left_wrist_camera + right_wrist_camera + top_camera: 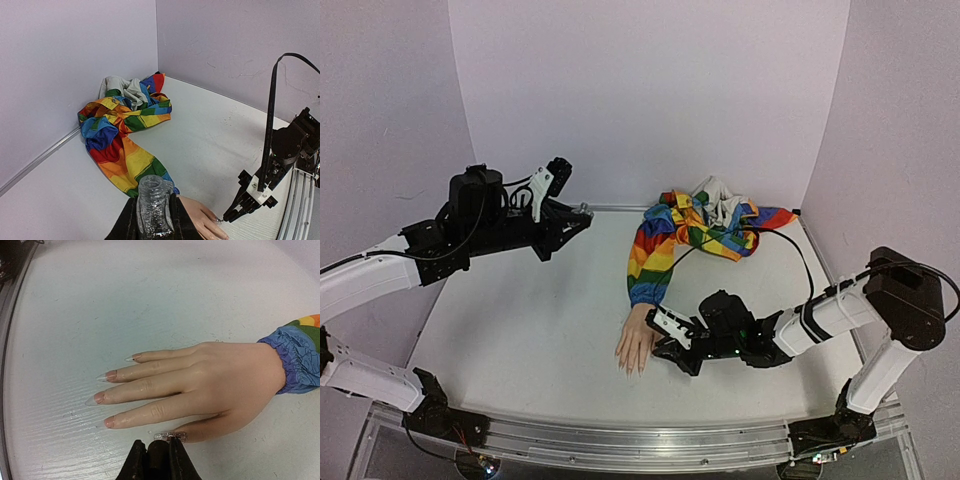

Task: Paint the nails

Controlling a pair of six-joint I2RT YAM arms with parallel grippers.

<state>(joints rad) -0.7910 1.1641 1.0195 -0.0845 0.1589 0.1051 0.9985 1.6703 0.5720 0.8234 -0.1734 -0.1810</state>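
The mannequin hand [200, 385] lies palm down on the white table, fingers pointing left in the right wrist view. Its long pointed nails [95, 399] are clear; the thumb nail [171, 436] carries glitter. A rainbow sleeve [300, 357] covers the wrist. My right gripper [157, 446] is shut on a black brush cap [159, 460], its tip touching the thumb nail. In the top view it [662, 342] sits just right of the hand [636, 345]. My left gripper [155, 220] is shut on an open clear glitter bottle [152, 200], held up at the back left [578, 215].
The rainbow sleeve [655, 255] runs back to a bunched heap of fabric [720, 215] in the far right corner. A black cable [790, 240] loops over it to the right arm. Pale walls close three sides. A metal rail [620, 440] runs along the near edge.
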